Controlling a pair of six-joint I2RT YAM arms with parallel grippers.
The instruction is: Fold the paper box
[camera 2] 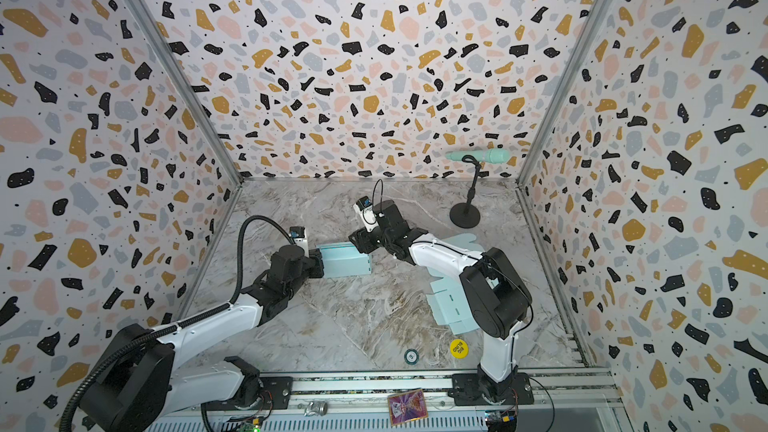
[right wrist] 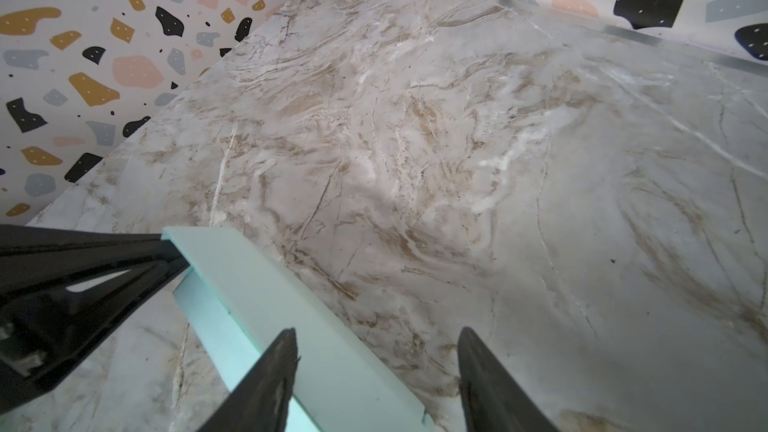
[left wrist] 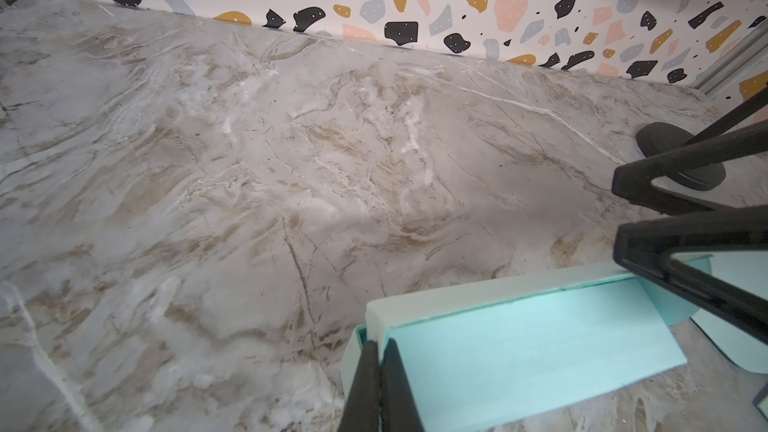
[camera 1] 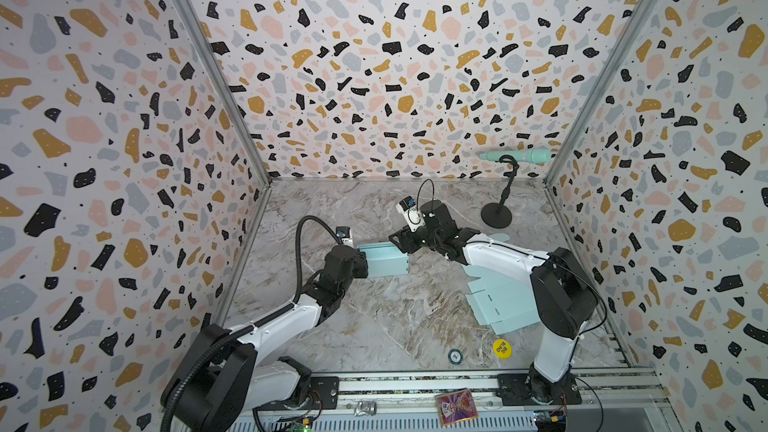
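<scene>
The mint paper box [camera 1: 384,260] [camera 2: 345,261] stands assembled on the marble table, left of centre. My left gripper [camera 1: 360,260] [left wrist: 380,344] is shut on the box's left end wall [left wrist: 353,351], its fingers pinching the thin card. My right gripper [camera 1: 397,238] [right wrist: 376,332] hovers open at the box's far right corner. One of its fingers [right wrist: 274,367] lies over the box [right wrist: 291,297], the other over bare table beyond the box's edge. Nothing is gripped between them.
Flat unfolded mint box sheets [camera 1: 496,305] [camera 2: 451,305] lie under the right arm. A mint microphone [camera 1: 515,155] on a black stand [camera 1: 496,214] is at the back right. A yellow disc [camera 1: 502,347] and a small chip [camera 1: 455,356] sit near the front edge.
</scene>
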